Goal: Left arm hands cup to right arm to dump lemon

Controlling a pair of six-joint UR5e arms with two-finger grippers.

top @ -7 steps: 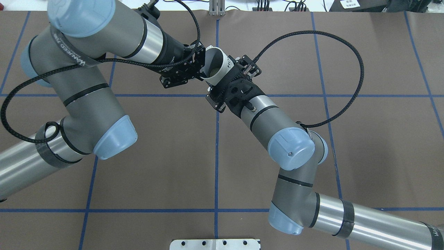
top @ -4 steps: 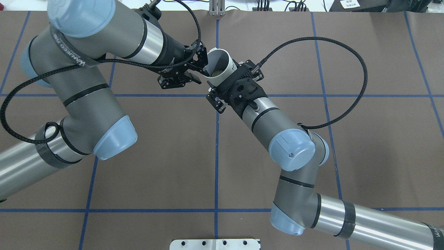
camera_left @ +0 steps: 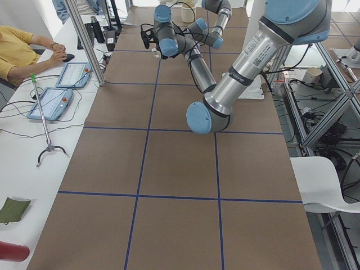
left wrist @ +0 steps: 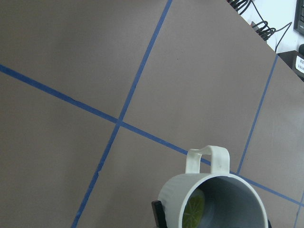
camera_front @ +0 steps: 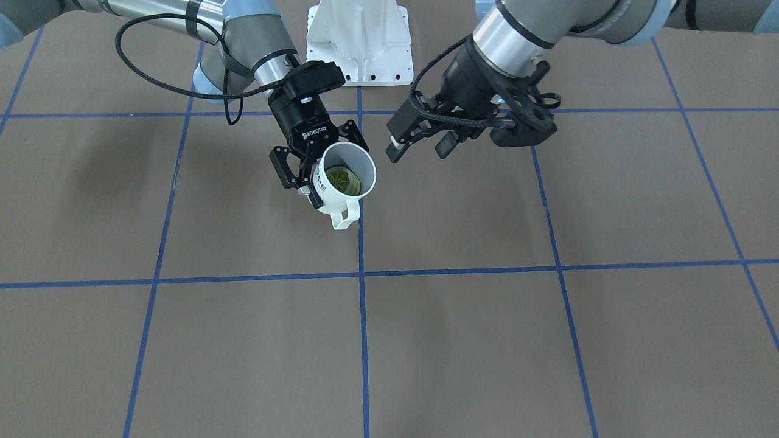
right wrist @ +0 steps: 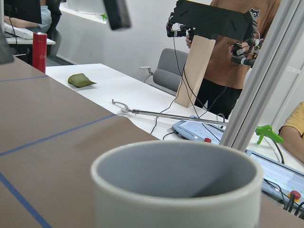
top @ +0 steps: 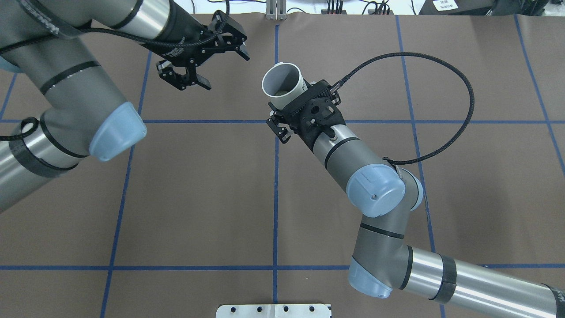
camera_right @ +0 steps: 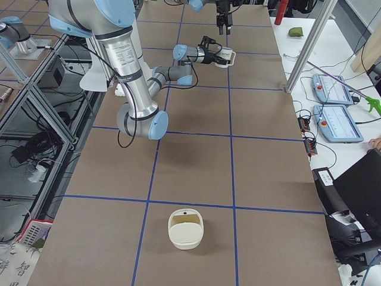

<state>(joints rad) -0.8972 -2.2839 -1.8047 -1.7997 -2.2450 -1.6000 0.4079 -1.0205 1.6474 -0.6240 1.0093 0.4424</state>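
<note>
Handover judged complete: my right gripper [camera_front: 321, 165] clamps the cup [camera_front: 333, 205], lemon [camera_front: 342, 180] inside; my left gripper [camera_front: 420, 146], off left, hangs wide open, empty. Next: tip the cup mouth-down.

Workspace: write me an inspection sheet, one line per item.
Surface: brown table cover with blue grid tape, flat.
Job's things: cup held off the table, mouth tilted up; lemon inside it.
Clutter: cream tub at the table's right end; white mount at the robot's edge.
Grippers: right gripper shut on the cup; left gripper open, empty, apart from the cup.
Cables: black cable loops from the right wrist, clear of the cup.
Surroundings: tablets on a side bench; seated person.
</note>
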